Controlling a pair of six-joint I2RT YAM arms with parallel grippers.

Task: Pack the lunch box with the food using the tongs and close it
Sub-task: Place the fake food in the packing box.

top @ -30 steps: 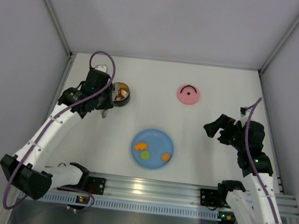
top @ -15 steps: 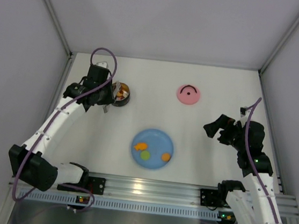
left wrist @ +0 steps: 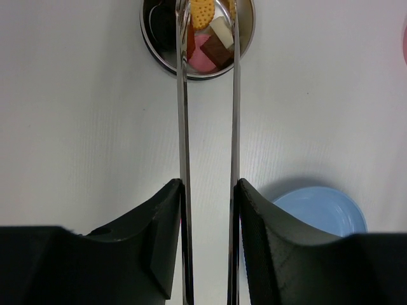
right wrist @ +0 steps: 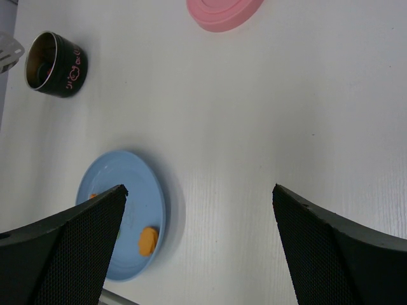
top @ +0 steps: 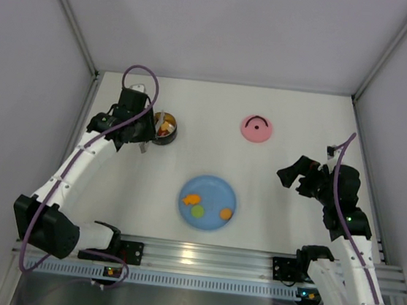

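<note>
Lunch box (right wrist: 56, 70), three food pieces (top: 197, 211) plated, left gripper (left wrist: 208, 188) clamps tongs (left wrist: 183, 127), right gripper (right wrist: 199, 188) apart

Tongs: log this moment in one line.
left gripper: tongs held, tips over lunch box | right gripper: open, empty | plate: three pieces | lid: off

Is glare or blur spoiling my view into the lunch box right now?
Left wrist: lunch box rim glints, food inside readable; tongs sharp, fingers near the lens dark. Top external: evenly lit, box tiny. Right wrist: plate throws a soft shadow.
</note>
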